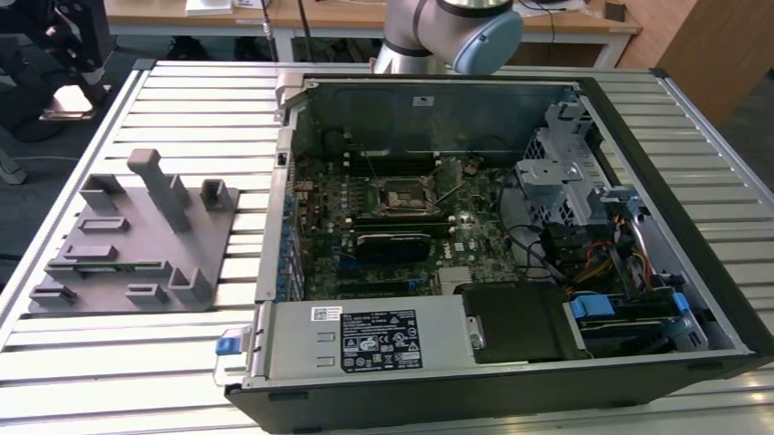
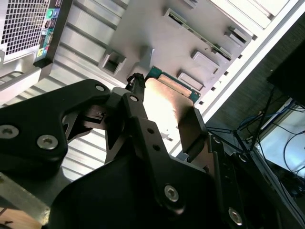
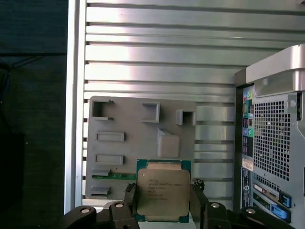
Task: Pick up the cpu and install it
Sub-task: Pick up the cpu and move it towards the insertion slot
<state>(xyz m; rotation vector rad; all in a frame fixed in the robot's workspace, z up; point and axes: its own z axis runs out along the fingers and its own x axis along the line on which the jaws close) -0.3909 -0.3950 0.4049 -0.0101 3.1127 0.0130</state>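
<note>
Black gripper (image 3: 164,200) is pinching flat silvery square cpu (image 3: 163,188) w/ green rim betw. closed fingers, over edge of grey plastic tray (image 3: 124,119). Pickup's looking done; dark metal-framed mobo socket (image 1: 397,195) is sitting empty, install not yet done.

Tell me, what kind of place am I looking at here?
Probably a robotics lab or test workshop: a robot arm rises by an open computer case on a slotted metal table, its tool holding the cpu, with desks beyond.
</note>
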